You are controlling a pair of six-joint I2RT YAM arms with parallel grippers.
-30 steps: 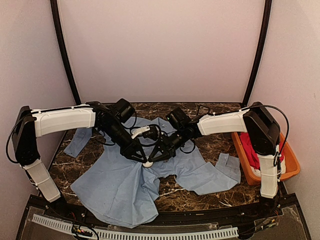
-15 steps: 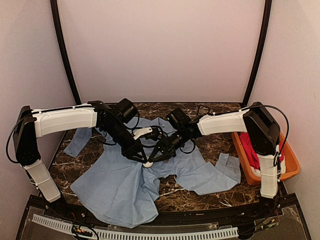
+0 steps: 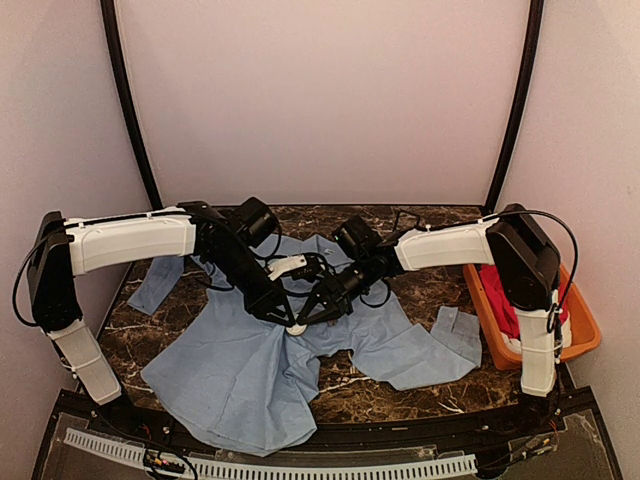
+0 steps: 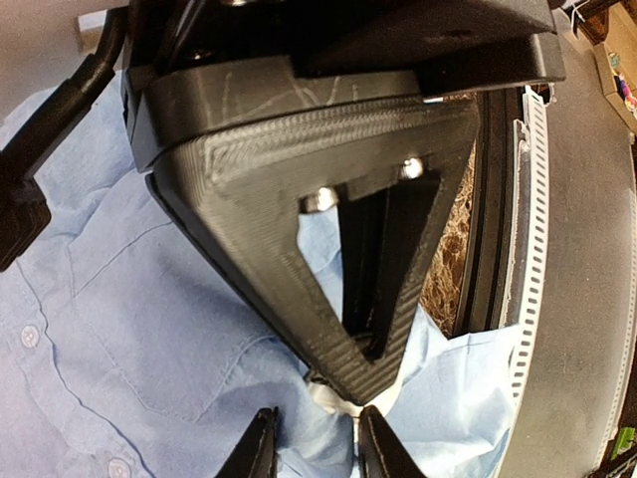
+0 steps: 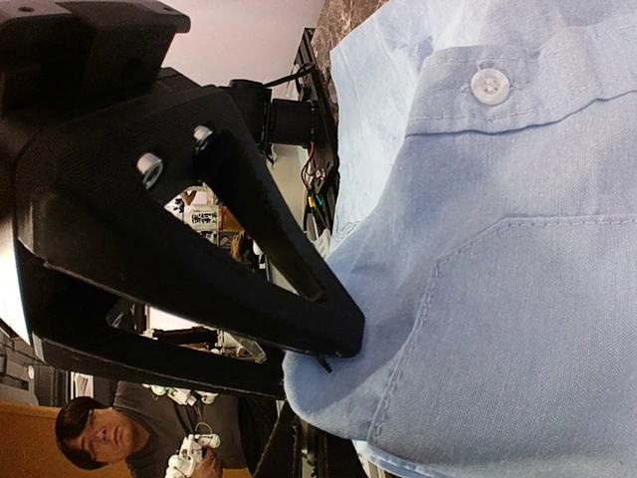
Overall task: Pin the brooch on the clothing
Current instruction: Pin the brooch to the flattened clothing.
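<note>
dark marble worktop (image 3: 420,290) under both arms. light blue shirt (image 3: 230,370) spread over most of it, rumpled, lying beneath both grippers and running out to either side and back toward the bases. one sleeve well off to the left of the left gripper, the other to the right of the right gripper. orange tray (image 3: 585,335) well apart to the right of the right gripper, at the worktop's edge, red garment (image 3: 500,295) inside.

left gripper (image 3: 286,316) and right gripper (image 3: 303,318) both angled down and inward, tips almost meeting over the middle of the shirt. creases in the cloth fanning out from that spot.

right gripper, wrist view (image 5: 323,360): closed tight on a small white brooch, cloth bulging just past the tips. chest pocket (image 5: 537,329) just beyond the gripper on the flat cloth, white button (image 5: 491,86) farther on, at the pocket's flap.

left gripper, wrist view: narrow gap between its fingertips (image 4: 261,448), closed on a bunched fold of the shirt held right at the tips. directly ahead and very close, one finger of the right gripper, filling most of that view, its point on the brooch. seen from above, brooch (image 3: 296,327) as a white speck at the meeting point of the two grippers, against the bunched shirt. pin itself hidden; cannot tell whether it has entered the cloth.
</note>
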